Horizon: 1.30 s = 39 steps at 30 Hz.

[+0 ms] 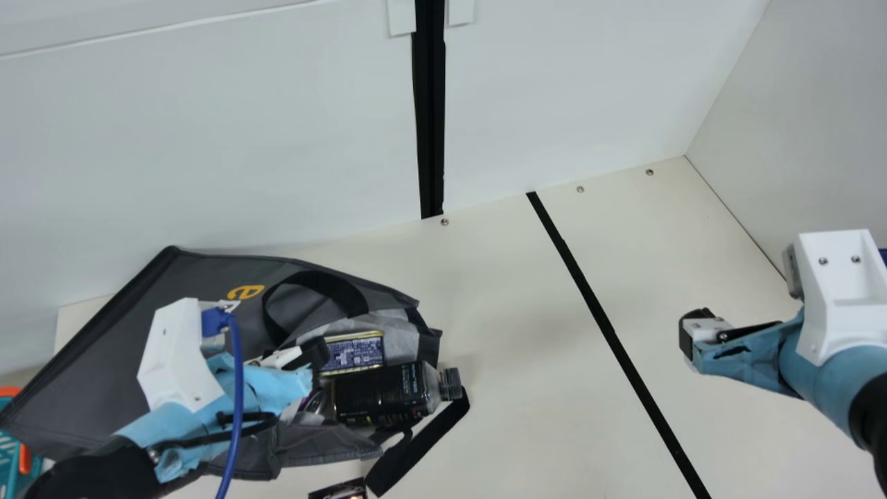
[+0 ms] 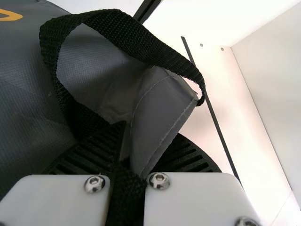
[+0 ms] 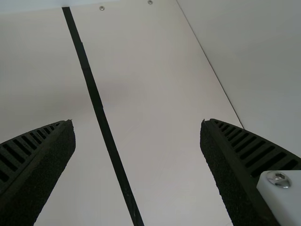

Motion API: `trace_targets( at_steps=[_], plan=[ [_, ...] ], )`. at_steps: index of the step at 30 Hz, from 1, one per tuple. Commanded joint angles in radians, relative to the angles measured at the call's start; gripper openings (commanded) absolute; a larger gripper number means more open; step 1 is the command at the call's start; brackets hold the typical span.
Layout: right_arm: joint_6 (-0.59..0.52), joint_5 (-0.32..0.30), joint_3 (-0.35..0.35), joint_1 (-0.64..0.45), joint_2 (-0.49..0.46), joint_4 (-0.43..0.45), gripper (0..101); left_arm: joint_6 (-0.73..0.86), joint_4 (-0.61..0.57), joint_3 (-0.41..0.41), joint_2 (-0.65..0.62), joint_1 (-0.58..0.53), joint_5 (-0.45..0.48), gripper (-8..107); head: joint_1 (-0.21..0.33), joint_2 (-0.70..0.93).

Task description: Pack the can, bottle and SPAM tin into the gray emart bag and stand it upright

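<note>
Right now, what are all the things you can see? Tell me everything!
gray bag: one, gray, lying on the table
bag handles: two, black, at its mouth
bottle: one, black label, lying in the mouth
SPAM tin: one, blue and gold, beside the bottle
can: one, silver, mostly hidden, in the mouth
unclear thing: one, dark, bottom edge
unclear thing: one, teal and orange, left edge
table: one, cream
stripe: one, black, across the table
screws: three, silver, table's back
walls: white, behind and right
left end effector: one, black, pinching the bag
right end effector: one, black, open above the table
</note>
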State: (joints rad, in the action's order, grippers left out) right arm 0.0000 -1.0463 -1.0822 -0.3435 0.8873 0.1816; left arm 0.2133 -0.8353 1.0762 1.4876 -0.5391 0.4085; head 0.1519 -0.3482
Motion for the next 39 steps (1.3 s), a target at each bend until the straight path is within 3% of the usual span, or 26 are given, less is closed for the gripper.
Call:
trace_targets(
  at_steps=[1, 39],
  plan=[
    [0.010, -0.009, 0.001, 0.005, -0.005, 0.010, 95, 0.000, 0.000, 0.000, 0.000, 0.000, 0.000, -8, 0.023, -0.001],
    [0.177, -0.174, 0.002, 0.147, -0.125, 0.126, 95, 0.000, 0.000, 0.000, 0.000, 0.000, 0.000, -8, 0.023, -0.001]
  ],
)
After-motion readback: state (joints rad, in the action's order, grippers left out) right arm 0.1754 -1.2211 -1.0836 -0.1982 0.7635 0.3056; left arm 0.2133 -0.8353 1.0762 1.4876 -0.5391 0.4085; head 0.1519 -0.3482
